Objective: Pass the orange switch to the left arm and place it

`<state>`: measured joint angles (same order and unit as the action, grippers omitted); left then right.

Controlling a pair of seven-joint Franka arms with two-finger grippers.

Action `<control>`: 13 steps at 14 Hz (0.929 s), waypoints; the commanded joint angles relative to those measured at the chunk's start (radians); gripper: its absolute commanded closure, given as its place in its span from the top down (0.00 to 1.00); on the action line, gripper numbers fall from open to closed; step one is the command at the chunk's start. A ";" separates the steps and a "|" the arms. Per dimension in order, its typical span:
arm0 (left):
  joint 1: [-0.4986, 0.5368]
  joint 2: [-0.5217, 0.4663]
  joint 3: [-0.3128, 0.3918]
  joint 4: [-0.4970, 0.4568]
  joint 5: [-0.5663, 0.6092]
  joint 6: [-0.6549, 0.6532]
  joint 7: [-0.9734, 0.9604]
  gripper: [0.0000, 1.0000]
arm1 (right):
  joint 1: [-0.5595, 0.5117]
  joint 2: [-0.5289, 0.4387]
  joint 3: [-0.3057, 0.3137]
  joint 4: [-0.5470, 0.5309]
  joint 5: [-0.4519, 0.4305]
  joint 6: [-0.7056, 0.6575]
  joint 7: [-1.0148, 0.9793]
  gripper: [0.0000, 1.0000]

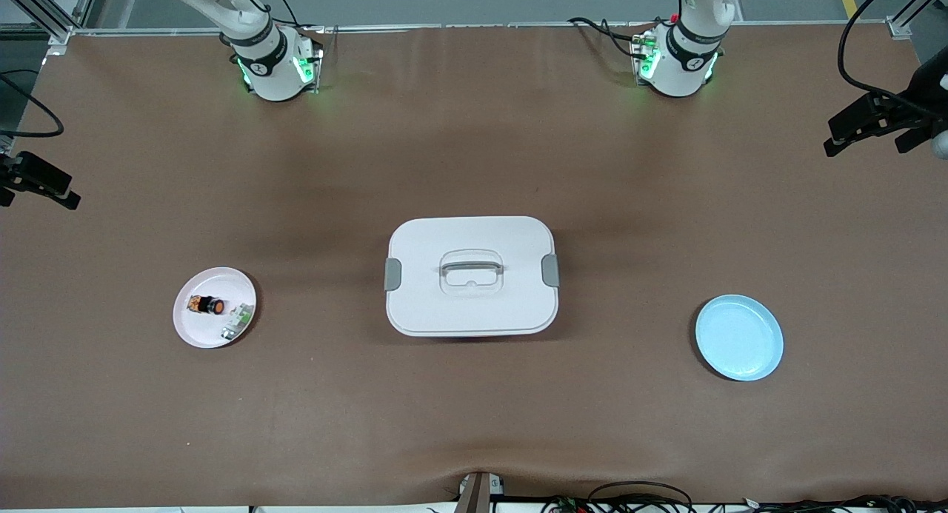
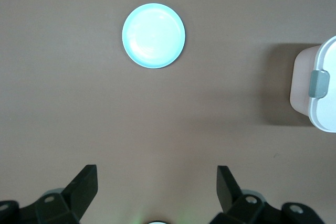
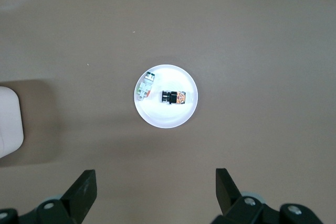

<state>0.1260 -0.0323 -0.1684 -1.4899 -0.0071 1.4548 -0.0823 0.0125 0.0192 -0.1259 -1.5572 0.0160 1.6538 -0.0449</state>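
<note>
Right pincer (image 3: 152, 195) hangs wide, empty, high above pink plate (image 3: 178, 119) holding orange switch (image 3: 174, 97); left pincer (image 2: 155, 192) wide over blue plate (image 2: 154, 35). Risk: grabbing green part (image 3: 145, 85) beside it, or clipping box (image 1: 471, 276) mid-handover.

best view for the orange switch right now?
Right wrist view: the orange switch lies unobstructed on the pink plate, beside the green-and-white part. The front view shows it smaller. The left wrist view misses it.

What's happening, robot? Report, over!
Left claw and right claw open, high up. Orange switch on pink plate. Box mid-table, between plates.
</note>
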 commanded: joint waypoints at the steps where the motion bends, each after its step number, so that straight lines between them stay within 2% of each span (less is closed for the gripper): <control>1: 0.004 -0.006 -0.002 0.014 0.013 -0.021 -0.002 1.00 | -0.008 0.010 0.006 0.025 -0.004 -0.019 0.003 1.00; 13: -0.009 0.064 -0.013 0.013 0.013 -0.014 -0.007 1.00 | -0.008 0.010 0.006 0.023 -0.004 -0.020 0.005 1.00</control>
<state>0.1232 0.0148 -0.1751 -1.4957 -0.0071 1.4489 -0.0823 0.0125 0.0193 -0.1259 -1.5569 0.0160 1.6513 -0.0449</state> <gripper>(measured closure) 0.000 0.000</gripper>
